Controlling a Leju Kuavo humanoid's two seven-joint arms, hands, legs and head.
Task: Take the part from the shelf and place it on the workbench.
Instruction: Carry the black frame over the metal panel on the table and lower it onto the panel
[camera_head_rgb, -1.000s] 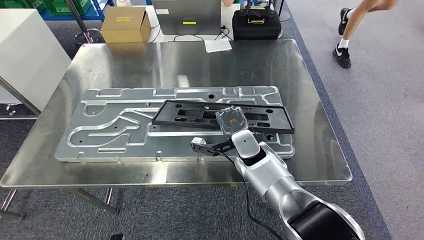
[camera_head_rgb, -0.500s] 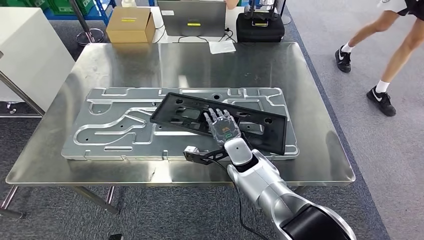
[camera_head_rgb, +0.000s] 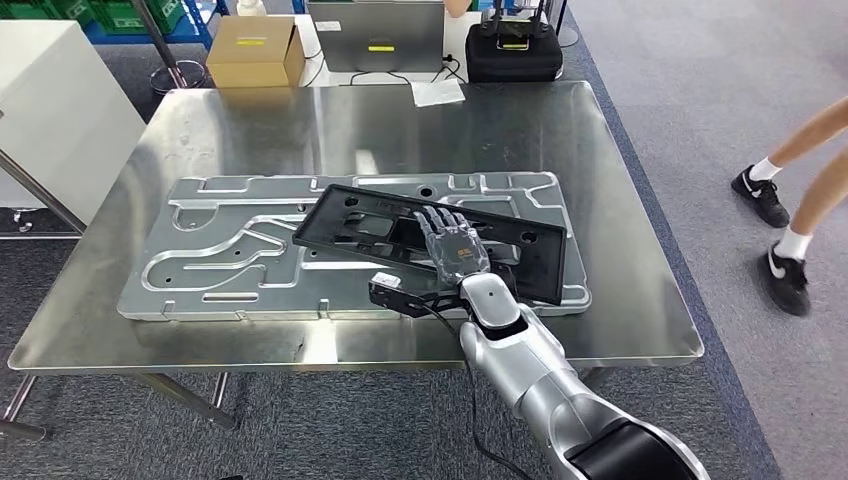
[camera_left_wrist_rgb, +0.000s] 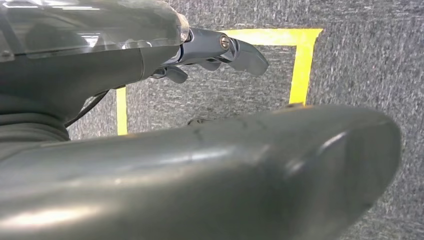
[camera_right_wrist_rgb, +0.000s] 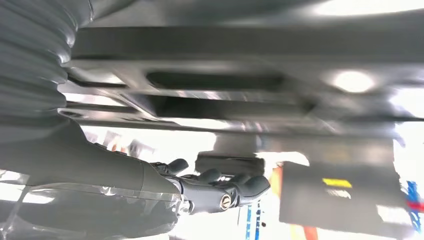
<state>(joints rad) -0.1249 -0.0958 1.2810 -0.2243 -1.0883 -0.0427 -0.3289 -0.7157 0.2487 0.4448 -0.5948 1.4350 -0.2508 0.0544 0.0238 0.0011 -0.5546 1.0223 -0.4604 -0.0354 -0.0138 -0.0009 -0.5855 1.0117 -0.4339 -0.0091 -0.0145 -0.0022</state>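
Our right hand hovers flat, fingers spread, above the black part, which rests on the grey plate atop the workbench. We judge it placed; we should lift straight up without dragging it.

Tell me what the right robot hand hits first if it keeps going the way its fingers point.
The right robot hand hovers over the black part, fingers pointing toward the table's far side. Going on, it likely passes over the part, then over the grey plate; height is unclear.

Black flat frame part w/ cutouts lies skewed atop workbench metal plate.
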